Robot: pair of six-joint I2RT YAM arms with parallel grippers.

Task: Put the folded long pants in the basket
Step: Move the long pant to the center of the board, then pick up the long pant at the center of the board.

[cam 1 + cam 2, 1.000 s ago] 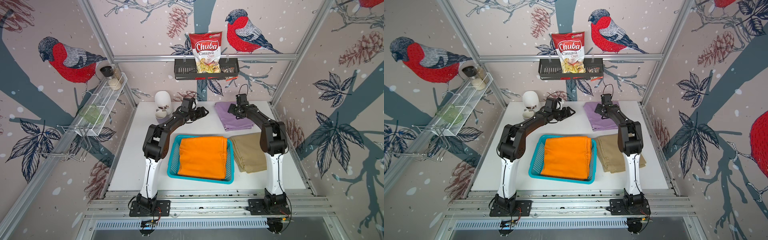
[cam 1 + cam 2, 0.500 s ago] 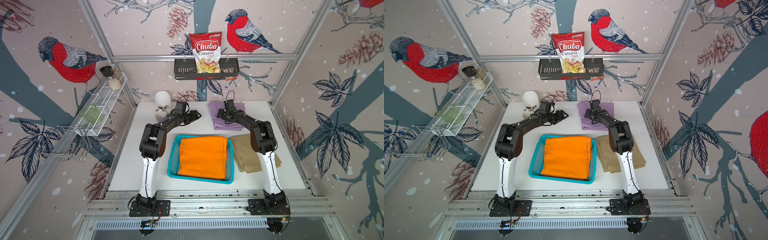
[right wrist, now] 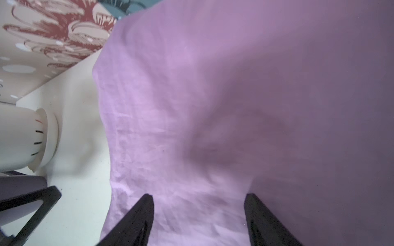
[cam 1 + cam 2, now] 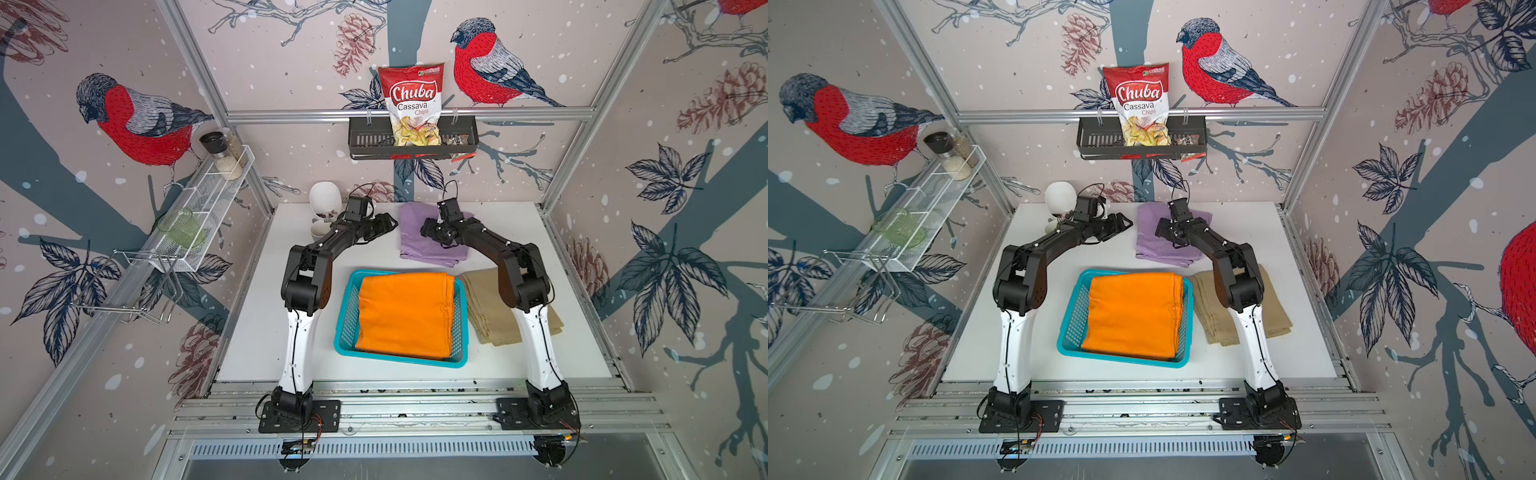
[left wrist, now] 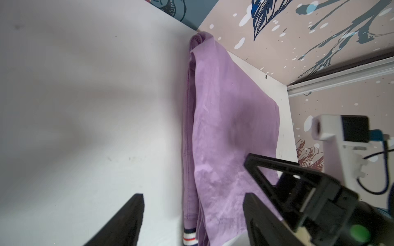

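Bird-patterned walls close in a white desk (image 4: 257, 332), and both arms reach out low over it.

The left tool (image 5: 191, 196) is open, its two black fingers spread to either side of the layered side edge of the lilac pants (image 5: 223, 117). That spread looks chosen so one finger can slide under the stack and the other come down on top. The right tool (image 3: 199, 196) is also open, with its fingers apart directly above the lilac cloth. Whether its tips already press the fabric is hard to say, because the wrist view is blurred there. Bringing two tools to one bundle makes sense: a floppy folded stack lifted from a single point would likely sag and unfold.

Beyond the far rim of the basket (image 4: 399, 359), close to the back wall, the lilac pants lie flat on the desk. They are apart from the basket and not yet lifted. Inside the basket the orange pants (image 4: 403, 316) lie flat and cover nearly all of its floor, so the next bundle will probably have to be stacked on top. Just beside the basket, on the right arm's side, the khaki pants (image 4: 486, 307) wait on the desk, partly hidden by that arm.

By my reckoning one of three bundles is in.
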